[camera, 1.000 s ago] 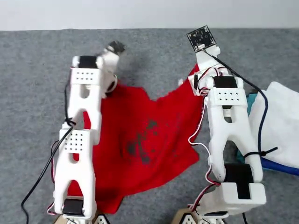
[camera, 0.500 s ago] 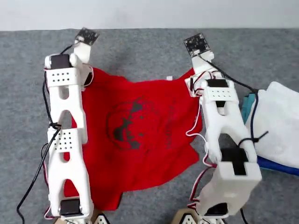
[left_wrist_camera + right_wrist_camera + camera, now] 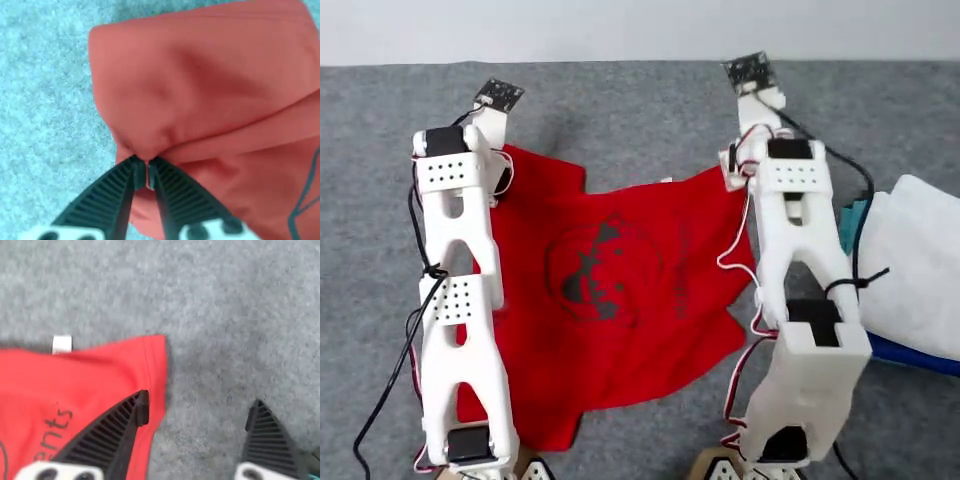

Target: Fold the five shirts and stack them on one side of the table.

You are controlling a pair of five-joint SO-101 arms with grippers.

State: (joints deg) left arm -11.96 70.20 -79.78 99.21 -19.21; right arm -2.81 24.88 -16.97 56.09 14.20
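Looking down from the high view, I see the red shirt (image 3: 620, 300) spread across the middle of the grey table (image 3: 640, 110) with its dark print facing up. Its far edge runs from my left arm's wrist at upper left to my right arm's wrist at upper right.

The wrist views give me the detail at the claws. The left gripper (image 3: 146, 172) is clamped tight on a bunched fold of the shirt, and the fabric puckers at its fingertips. The right gripper (image 3: 200, 407) is spread wide and grips nothing. One of its fingers is over the shirt's corner hem and the other over bare table. A small white label (image 3: 62, 344) sits at the shirt's edge nearby.

At the right edge of the high view, a folded white garment (image 3: 920, 260) lies on top of a teal garment (image 3: 853, 222) and a blue garment (image 3: 920, 355).
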